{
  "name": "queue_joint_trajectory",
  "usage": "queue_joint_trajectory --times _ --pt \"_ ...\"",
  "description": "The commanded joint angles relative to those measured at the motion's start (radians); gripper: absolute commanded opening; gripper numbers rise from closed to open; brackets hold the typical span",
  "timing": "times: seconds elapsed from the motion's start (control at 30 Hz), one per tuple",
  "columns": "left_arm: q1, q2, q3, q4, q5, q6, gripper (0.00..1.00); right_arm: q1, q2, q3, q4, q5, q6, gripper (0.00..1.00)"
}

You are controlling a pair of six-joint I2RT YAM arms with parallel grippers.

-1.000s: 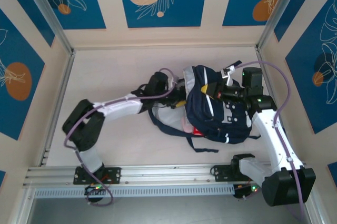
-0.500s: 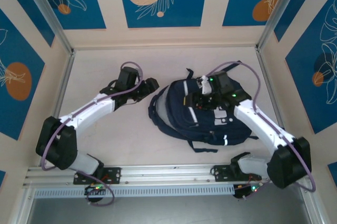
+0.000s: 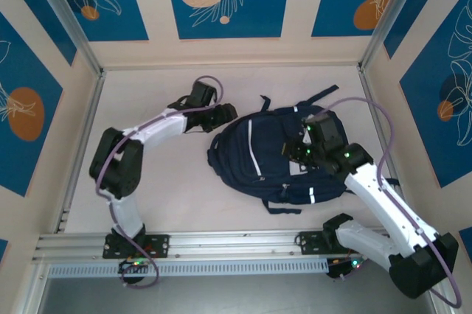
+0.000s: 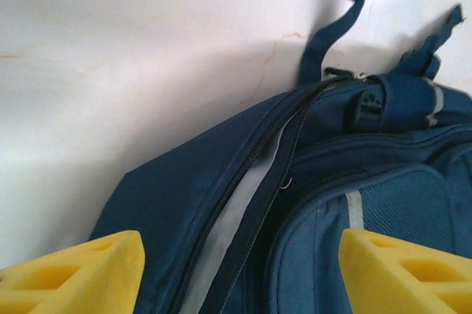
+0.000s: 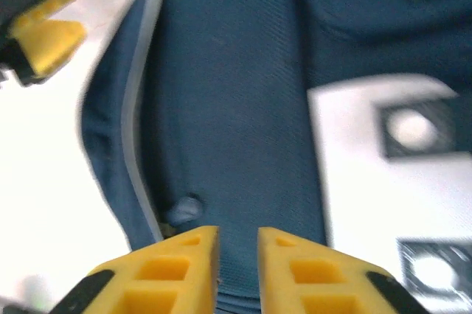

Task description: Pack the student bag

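Right of centre on the pale table [image 3: 147,181] in the overhead view lies the student bag [image 3: 258,159], front side up, its straps trailing toward the far edge and the right wall. Bare table runs wide to the left of it and in a narrower band along the near rail. The left gripper [image 3: 225,113] hangs just off the bag's upper-left edge. The right gripper [image 3: 295,153] sits over the bag's right half.

Low in the left wrist view, that gripper's yellow fingers [image 4: 74,277] stand spread wide in the two bottom corners, nothing between them but the bag beneath. A zip [image 4: 258,181] runs diagonally up the frame, parted enough to show light grey lining [image 4: 236,218]. One strap [image 4: 332,30] curls onto open white table at the upper right.

Along the bottom of the right wrist view, that gripper's fingers [image 5: 166,270] are drawn almost together, a thin slit between them, over blurred navy cloth. I cannot tell whether they nip fabric. A white patch [image 5: 354,181] lies at right, and the bag's edge meets bare table at left.
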Motion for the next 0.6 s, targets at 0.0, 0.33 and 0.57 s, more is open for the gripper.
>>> queue_joint_trajectory --times 0.0,0.33,0.57 --pt "-0.04 0.069 0.037 -0.053 0.08 0.047 0.65 0.033 -0.087 -0.101 -0.227 0.218 0.241 0.1" --pt "-0.058 0.041 -0.115 0.119 0.122 -0.064 0.26 -0.026 0.114 -0.138 -0.414 0.427 0.551 0.03" --pt "-0.095 -0.016 -0.287 0.263 0.206 -0.156 0.18 -0.155 0.306 -0.108 0.001 0.322 0.231 0.06"
